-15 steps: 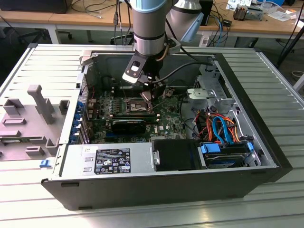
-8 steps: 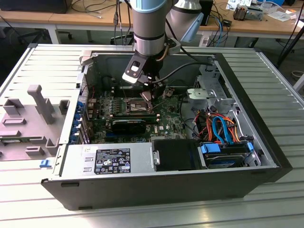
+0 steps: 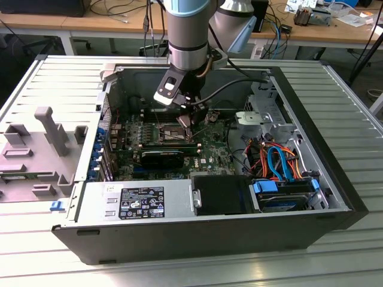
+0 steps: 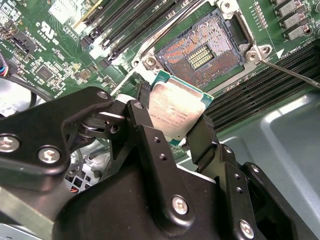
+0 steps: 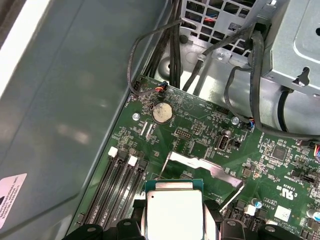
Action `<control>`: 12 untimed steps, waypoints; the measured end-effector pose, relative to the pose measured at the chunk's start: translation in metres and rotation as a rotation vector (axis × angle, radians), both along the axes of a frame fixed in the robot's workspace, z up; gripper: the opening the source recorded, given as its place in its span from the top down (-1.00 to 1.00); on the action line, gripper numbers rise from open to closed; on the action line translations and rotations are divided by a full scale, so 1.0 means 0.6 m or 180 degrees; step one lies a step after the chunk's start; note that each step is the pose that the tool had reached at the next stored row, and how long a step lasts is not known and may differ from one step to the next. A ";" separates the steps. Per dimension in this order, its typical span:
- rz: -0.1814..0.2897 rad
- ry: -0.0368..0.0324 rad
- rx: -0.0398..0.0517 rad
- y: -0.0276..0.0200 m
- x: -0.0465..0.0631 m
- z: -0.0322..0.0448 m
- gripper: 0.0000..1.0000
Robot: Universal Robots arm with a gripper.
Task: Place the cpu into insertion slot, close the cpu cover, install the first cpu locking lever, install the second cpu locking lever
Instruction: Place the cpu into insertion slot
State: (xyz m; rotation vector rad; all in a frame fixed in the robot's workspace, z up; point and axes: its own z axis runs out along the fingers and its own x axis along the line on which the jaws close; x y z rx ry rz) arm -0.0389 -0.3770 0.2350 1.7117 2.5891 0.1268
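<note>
In an open computer case (image 3: 209, 239) on a slatted desk (image 3: 341, 84), the jaws are pinching the cpu (image 4: 176, 107). The bare insertion slot (image 4: 202, 50) is lying just ahead of the chip.

Dull and shiny finishes
The small square cpu (image 4: 177, 112) has a dull silver-grey metal top; the green circuit board (image 4: 55, 52) is glossy; the square insertion slot (image 4: 200, 52) has a shiny metal rim.
</note>
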 end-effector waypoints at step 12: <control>-0.0034 0.0000 -0.0007 0.0000 -0.014 -0.001 -0.08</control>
